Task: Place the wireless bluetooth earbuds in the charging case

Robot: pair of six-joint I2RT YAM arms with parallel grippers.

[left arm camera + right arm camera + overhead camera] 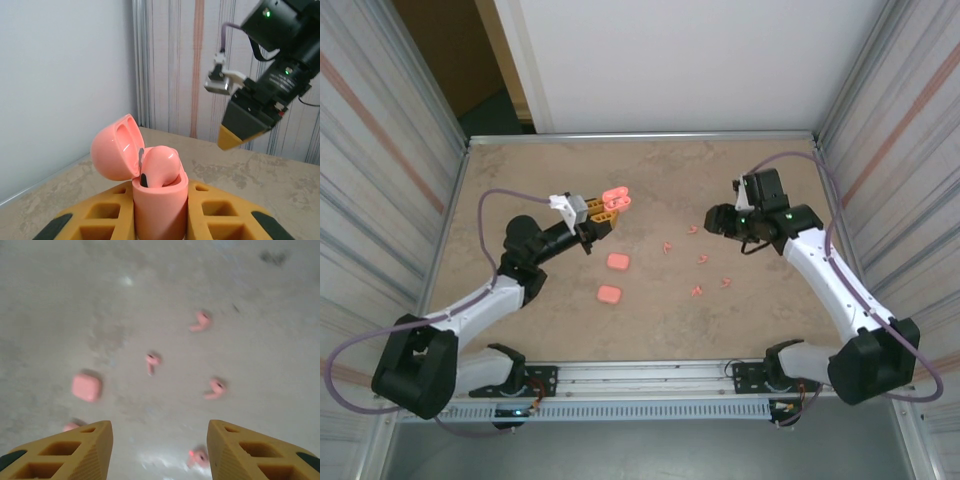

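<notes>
Left pincer point(604, 211): it was closed tight on the open case point(615, 197), raised over the far left part of the table point(520, 170).
Left wrist view: the left pincer point(160, 222) had its yellow fingers point(107, 215) pressed against both sides of the open case point(160, 202). The case stood upright with its lid tipped back to the left. A rounded pink piece with a dark spot sat in its mouth, and I could not tell whether it was an earbud.
Right pincer point(714, 220): it hung above the table on the right, facing the left pincer, well apart from it.
Right wrist view: the right pincer point(159, 432) had its fingers partly spread with nothing between them, pointing down at the table point(150, 280).
Earbuds point(702, 259): from above, five lay loose on the table between the two arms, below the right pincer.
Earbuds, right wrist view: four earbuds point(152, 361) were blurred but separate, none touching another, and one lay just beside the right finger.
Closed cases point(618, 261): two lay flat near the middle of the table, one nearer the arms than the other.
Closed cases, right wrist view: one of the closed cases point(86, 386) lay left of the earbuds. A second pink shape was half hidden behind the left finger.
</notes>
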